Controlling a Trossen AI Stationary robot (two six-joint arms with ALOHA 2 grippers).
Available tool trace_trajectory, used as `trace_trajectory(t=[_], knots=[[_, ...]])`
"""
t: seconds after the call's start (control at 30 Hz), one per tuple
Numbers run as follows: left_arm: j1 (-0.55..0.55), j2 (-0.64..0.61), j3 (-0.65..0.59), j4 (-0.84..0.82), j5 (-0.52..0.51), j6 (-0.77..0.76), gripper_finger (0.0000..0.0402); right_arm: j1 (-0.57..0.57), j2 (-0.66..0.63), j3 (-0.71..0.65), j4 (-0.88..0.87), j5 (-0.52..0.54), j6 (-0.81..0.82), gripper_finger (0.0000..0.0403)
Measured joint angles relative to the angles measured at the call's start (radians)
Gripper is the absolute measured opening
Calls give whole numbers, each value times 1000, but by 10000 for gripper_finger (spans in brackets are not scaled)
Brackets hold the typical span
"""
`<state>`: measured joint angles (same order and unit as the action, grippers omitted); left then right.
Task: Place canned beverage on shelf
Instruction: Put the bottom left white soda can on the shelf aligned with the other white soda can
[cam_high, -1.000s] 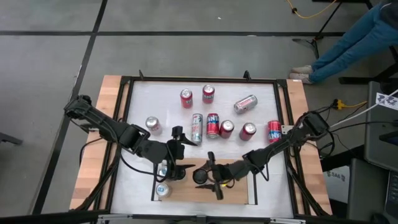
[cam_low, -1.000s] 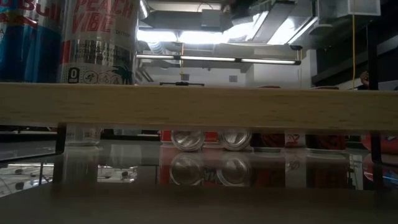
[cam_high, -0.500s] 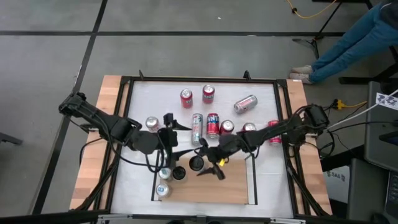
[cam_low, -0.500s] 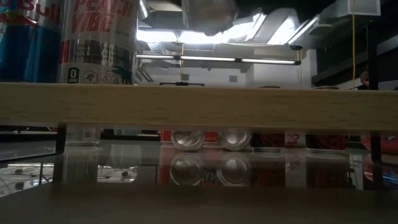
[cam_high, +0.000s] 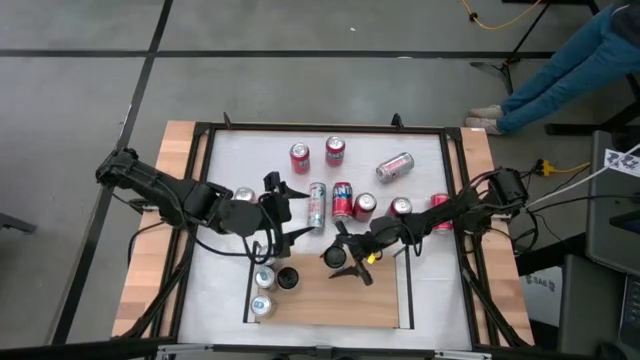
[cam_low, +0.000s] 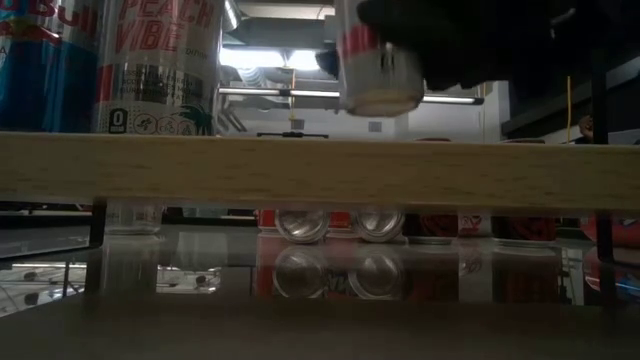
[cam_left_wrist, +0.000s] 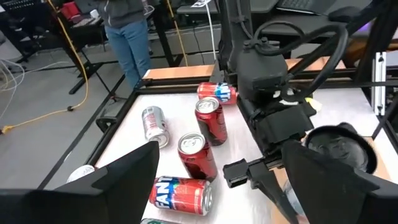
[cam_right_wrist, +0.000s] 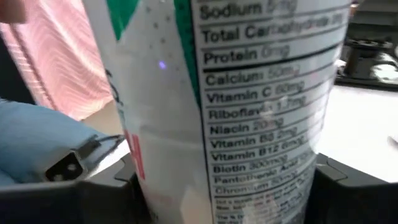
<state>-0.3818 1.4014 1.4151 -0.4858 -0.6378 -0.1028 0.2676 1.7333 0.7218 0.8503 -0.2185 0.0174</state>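
Light-wood and flat, the rectangular shelf (cam_high: 330, 305) with thin black rails on its short sides lies at the lower middle of the high view, on the white tabletop (cam_high: 425, 165) with its black frame. Three cans stand at the shelf's left end: two silver-topped ones (cam_high: 262, 292) and a dark-topped one (cam_high: 288, 278). In the low view the shelf is a pale wooden band (cam_low: 320, 170) across the frame, with a blue can (cam_low: 45, 65) and a silver "Peach Vibe" can (cam_low: 160, 65) standing on it at the upper left.

The right gripper (cam_high: 345, 262) sits just above the shelf's upper edge, near the frame's centre, closed around a tall white-and-green canned beverage (cam_right_wrist: 249, 106); the low view shows that can's bottom (cam_low: 380, 75) hanging clear above the wood. Its nutrition label fills the right wrist view.

The left gripper (cam_high: 280, 215) hovers left of centre with its fingers (cam_left_wrist: 118, 180) spread wide and empty, near a silver can (cam_high: 317, 205) lying on its side.

More red cans (cam_high: 352, 205) stand in the middle of the tabletop, and a silver can (cam_high: 395, 166) lies tipped at the upper right. A person's blue-trousered legs (cam_high: 565, 65) show in the top right corner.
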Motion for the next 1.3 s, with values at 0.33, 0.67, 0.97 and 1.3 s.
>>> trace_trajectory(t=[0.33,0.67,0.97,1.3], knots=[[41,0,0,1,0,-22,334,-7,79,-4,58,-13,-52,250],[50,1,0,0,4,-35,334,-69,159,-4,151,-142,-49,250],[55,62,0,1,31,-75,334,-65,185,-4,145,-151,-51,250],[55,120,0,-2,136,-114,334,-65,184,-2,115,-151,-51,251]])
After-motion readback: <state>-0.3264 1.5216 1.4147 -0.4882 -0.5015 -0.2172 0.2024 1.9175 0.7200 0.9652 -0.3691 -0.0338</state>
